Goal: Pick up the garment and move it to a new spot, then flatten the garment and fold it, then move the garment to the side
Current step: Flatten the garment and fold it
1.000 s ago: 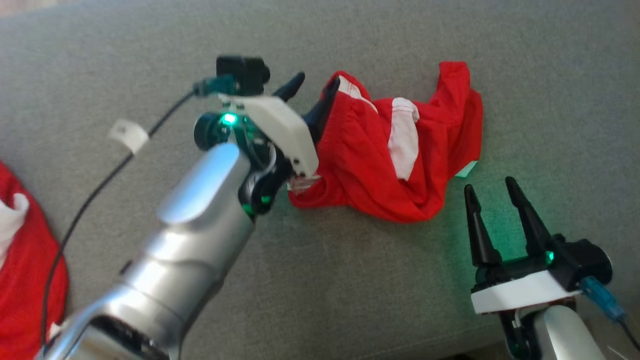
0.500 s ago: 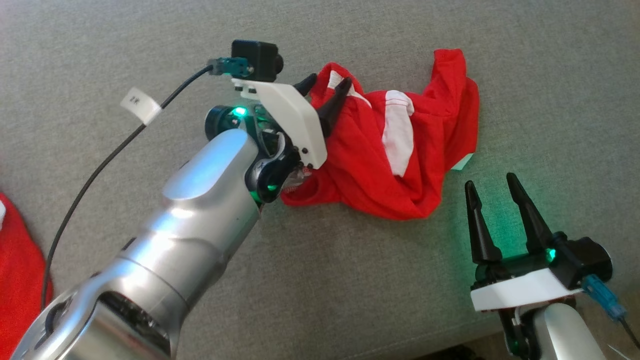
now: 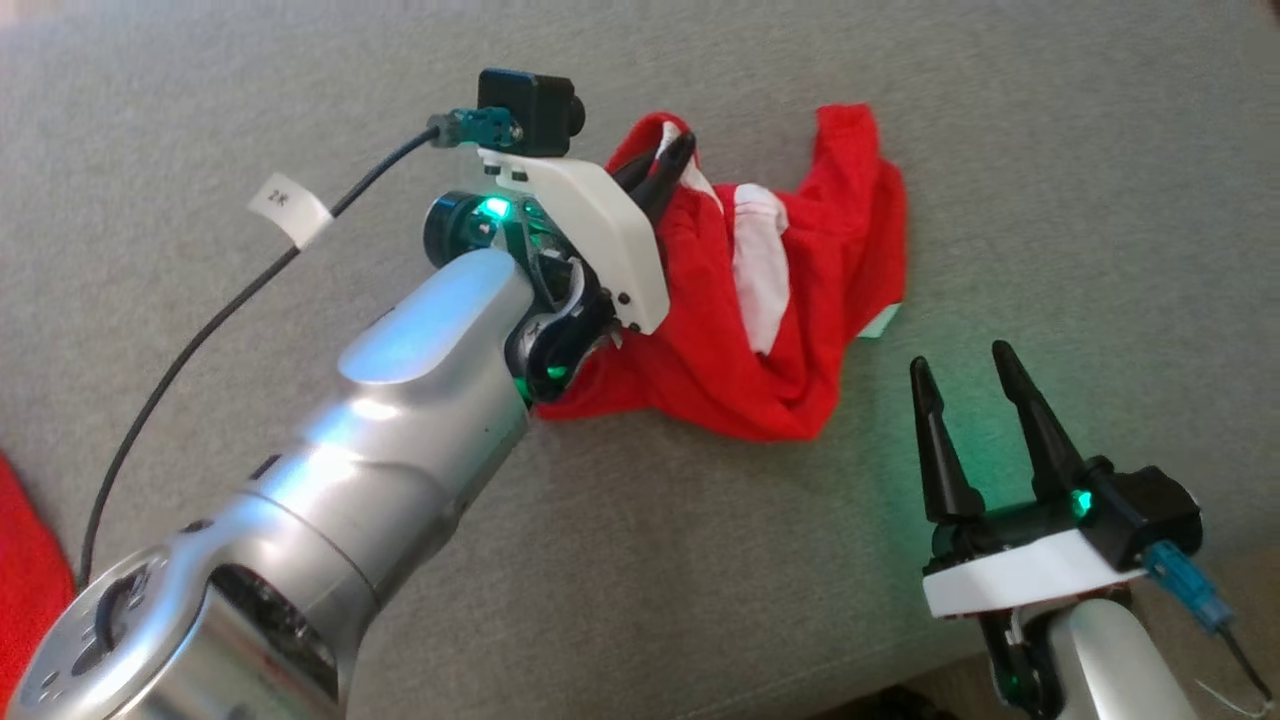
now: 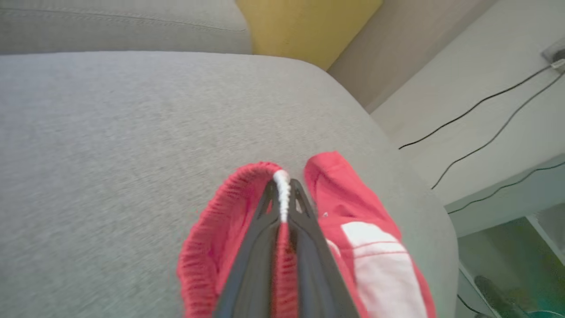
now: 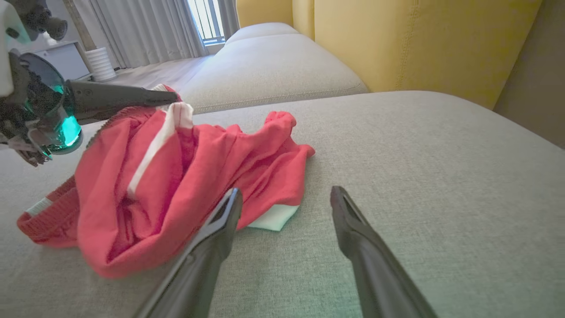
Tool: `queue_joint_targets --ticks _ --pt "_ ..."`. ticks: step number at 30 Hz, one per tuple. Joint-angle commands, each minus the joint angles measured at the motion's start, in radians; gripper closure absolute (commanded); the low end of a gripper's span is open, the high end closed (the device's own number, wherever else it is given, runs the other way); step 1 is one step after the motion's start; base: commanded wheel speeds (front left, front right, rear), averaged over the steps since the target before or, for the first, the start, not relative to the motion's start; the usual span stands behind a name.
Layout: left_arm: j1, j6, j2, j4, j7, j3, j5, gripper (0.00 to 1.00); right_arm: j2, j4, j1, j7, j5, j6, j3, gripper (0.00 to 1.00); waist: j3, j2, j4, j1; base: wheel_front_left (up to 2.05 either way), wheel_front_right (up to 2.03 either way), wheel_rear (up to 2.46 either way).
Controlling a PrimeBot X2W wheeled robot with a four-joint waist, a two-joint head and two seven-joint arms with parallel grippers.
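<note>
The garment (image 3: 770, 330) is a crumpled pair of red shorts with white side stripes, lying on the grey cushion (image 3: 640, 560). My left gripper (image 3: 672, 158) is shut on its ribbed waistband at the upper left. In the left wrist view the dark fingers (image 4: 309, 238) pinch the red waistband (image 4: 207, 247) at a white part. My right gripper (image 3: 962, 368) stands open, apart from the garment, at its lower right. In the right wrist view the garment (image 5: 185, 176) lies just beyond my open right gripper (image 5: 287, 196).
A red cloth (image 3: 25, 560) shows at the left edge of the head view. The cushion's right edge faces a pale wall with black cables (image 4: 476, 128). A yellow backrest (image 5: 397, 39) stands behind the cushion, and a second grey cushion (image 5: 273, 57) lies farther off.
My left gripper has closed on the garment's waistband. The head camera has shifted, so the red cloth at the left shows less. The right gripper stays open.
</note>
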Motion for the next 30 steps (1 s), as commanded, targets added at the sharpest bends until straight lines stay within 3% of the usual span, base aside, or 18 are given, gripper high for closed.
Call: queue_joint_targets --ticks 1,10,14,22,26,30 --pt "-0.069 -0.012 0.005 -0.037 -0.024 0.004 -0.017 1.0 -0.003 -0.022 -0.011 -0.011 0.007 -0.001 0.03 0.0 -0.034 0.0 -0.029 0.0 0.0 0.0 0.0" --pt "-0.24 -0.03 0.005 -0.148 -0.078 -0.002 -0.037 1.0 0.0 0.004 0.023 -0.011 0.052 -0.001 0.091 0.0 -0.192 0.0 -0.155 0.0 0.0 0.0 0.0" --pt "-0.333 -0.031 0.005 -0.171 -0.11 0.017 -0.033 1.0 0.0 0.018 0.061 -0.011 0.051 -0.001 0.094 0.0 -0.255 0.0 -0.175 0.0 0.0 0.0 0.0" --pt "-0.362 -0.014 0.005 -0.138 -0.156 0.017 -0.034 1.0 0.0 -0.005 0.09 -0.011 0.043 -0.001 0.055 0.0 -0.289 0.0 -0.131 0.0 0.0 0.0 0.0" --pt "-0.228 0.011 0.02 -0.138 -0.181 0.002 -0.057 1.0 0.0 -0.023 0.099 -0.011 0.039 -0.001 0.03 0.0 -0.278 0.0 -0.078 0.0 0.0 0.0 0.0" --pt "-0.025 0.055 0.093 -0.154 -0.237 0.0 -0.088 1.0 0.0 -0.03 0.108 -0.011 0.035 -0.001 0.013 0.0 -0.276 0.0 -0.019 0.0 0.0 0.0 0.0"
